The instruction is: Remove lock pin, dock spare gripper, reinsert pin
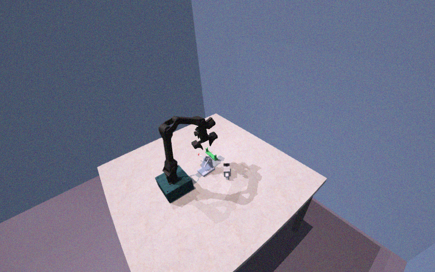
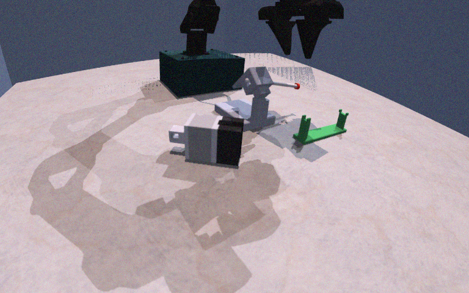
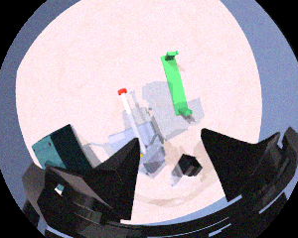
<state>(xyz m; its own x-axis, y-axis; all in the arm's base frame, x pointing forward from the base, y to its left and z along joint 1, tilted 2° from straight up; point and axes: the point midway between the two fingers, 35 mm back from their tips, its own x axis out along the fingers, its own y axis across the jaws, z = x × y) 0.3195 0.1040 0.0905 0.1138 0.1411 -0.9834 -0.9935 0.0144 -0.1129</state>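
The grey mount [image 1: 206, 167] [image 2: 259, 110] stands on the table, its angled socket on top. The white lock pin [image 2: 284, 84] [image 3: 132, 116] runs through the socket, and its red tip [image 1: 198, 154] [image 2: 297, 85] [image 3: 122, 91] sticks out on the side towards the green rack. The spare gripper [image 1: 226, 170] [image 2: 211, 142] lies on the table beside the mount, a white and grey block with a black end and a pale holed spigot. My gripper [image 1: 207, 147] [image 2: 297, 56] [image 3: 171, 135] is open and empty, high above the mount and the green rack, touching nothing.
A green rack [image 1: 210, 154] [image 2: 322, 133] [image 3: 175, 86] with two notched uprights stands on the table near the mount. The arm's dark teal base [image 1: 175, 187] [image 2: 207, 72] [image 3: 62, 148] is behind the mount. The arm's shadow falls across the table around the spare gripper.
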